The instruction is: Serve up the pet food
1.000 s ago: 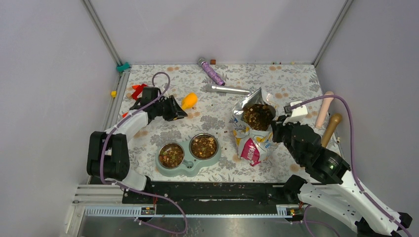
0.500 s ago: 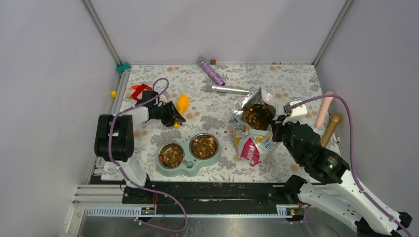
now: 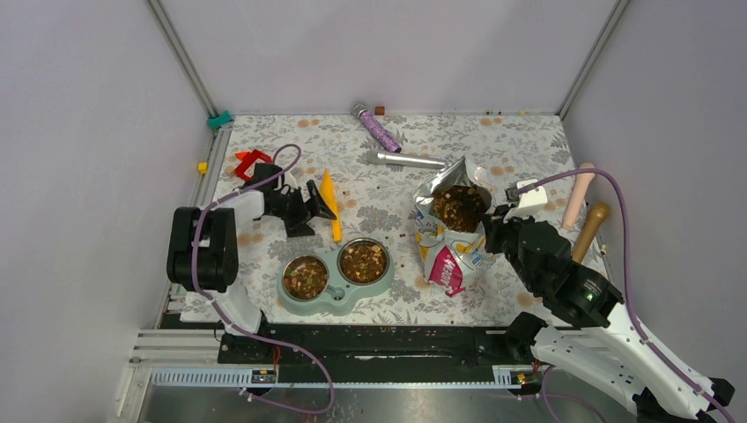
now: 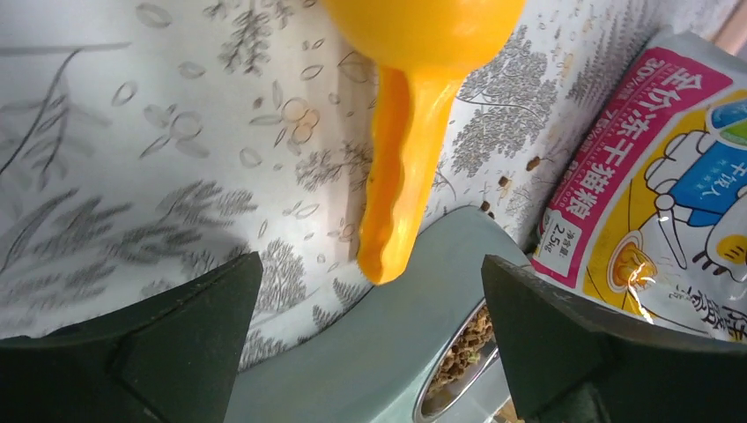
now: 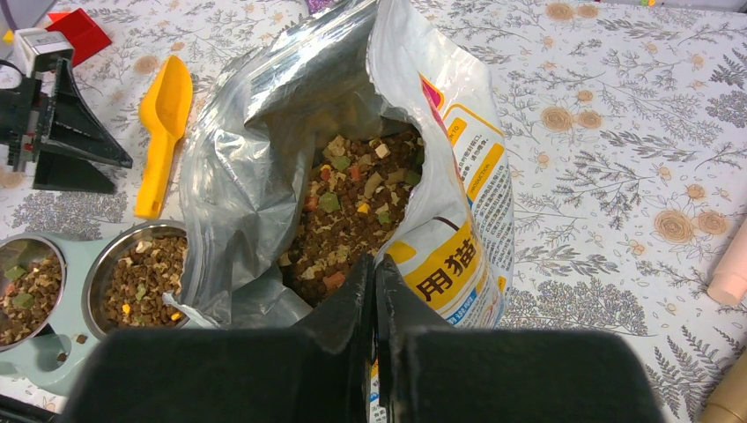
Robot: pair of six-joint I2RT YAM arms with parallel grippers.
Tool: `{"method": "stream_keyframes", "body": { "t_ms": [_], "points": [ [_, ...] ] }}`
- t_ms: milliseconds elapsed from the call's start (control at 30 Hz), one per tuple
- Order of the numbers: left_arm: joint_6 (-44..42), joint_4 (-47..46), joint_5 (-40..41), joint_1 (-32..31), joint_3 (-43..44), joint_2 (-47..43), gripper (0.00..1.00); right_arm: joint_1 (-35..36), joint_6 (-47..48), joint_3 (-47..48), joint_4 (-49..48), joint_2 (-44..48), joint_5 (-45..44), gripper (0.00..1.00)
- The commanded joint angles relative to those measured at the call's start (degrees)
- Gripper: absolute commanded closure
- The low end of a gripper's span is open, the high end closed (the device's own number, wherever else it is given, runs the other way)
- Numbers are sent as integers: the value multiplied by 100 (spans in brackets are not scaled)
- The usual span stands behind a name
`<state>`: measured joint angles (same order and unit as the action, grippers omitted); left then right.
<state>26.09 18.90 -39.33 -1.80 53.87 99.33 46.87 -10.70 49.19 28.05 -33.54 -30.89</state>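
The left pincer (image 4: 370, 291) now gapes empty, the orange scoop (image 3: 329, 204) dropped just ahead of it, while the right pincer (image 5: 374, 273) pinches the cat-food bag (image 5: 458, 220) rim, so the kibble (image 3: 363, 261) looks served.

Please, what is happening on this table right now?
Two robot arms are serving cat food. The right end effector is shut on the rim of the open cat food bag, which stands upright with kibble inside. The left end effector is open; the orange scoop lies flat on the table just ahead of it, not gripped. Both steel bowls of the green feeder hold kibble.
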Motion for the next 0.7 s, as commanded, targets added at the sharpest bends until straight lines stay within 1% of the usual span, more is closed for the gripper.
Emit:
{"method": "stream_keyframes", "body": {
  "t_ms": [0,100,133,200,267,367,500,567,633,667],
  "points": [
    [35,650,1017,5,229,-855,1,46,93,144,-564,77,-163,100],
    [315,662,1019,-87,329,-1621,1,50,88,168,-562,122,-156,100],
    [418,716,1187,-222,446,-1896,1,50,92,174,-556,128,-139,100],
    [478,1000,1674,-605,846,-2373,1,50,89,222,-507,95,-90,100],
    [478,1115,1964,-1159,1333,-2647,1,50,71,273,-450,83,-54,100],
    [394,1048,1803,-1927,1935,-2694,1,50,45,298,-458,100,-48,100],
    [585,1021,1848,-2933,2525,-2340,1,52,-141,360,-453,118,-68,100],
    [730,1022,1970,-3347,2690,-2121,1,50,-202,412,-457,107,73,90],
    [840,1031,2217,-3712,2772,-1976,1,48,-198,519,-432,77,230,72],
    [834,1055,2385,-3910,2797,-1949,1,50,-173,589,-417,53,289,60]
  ]
}}
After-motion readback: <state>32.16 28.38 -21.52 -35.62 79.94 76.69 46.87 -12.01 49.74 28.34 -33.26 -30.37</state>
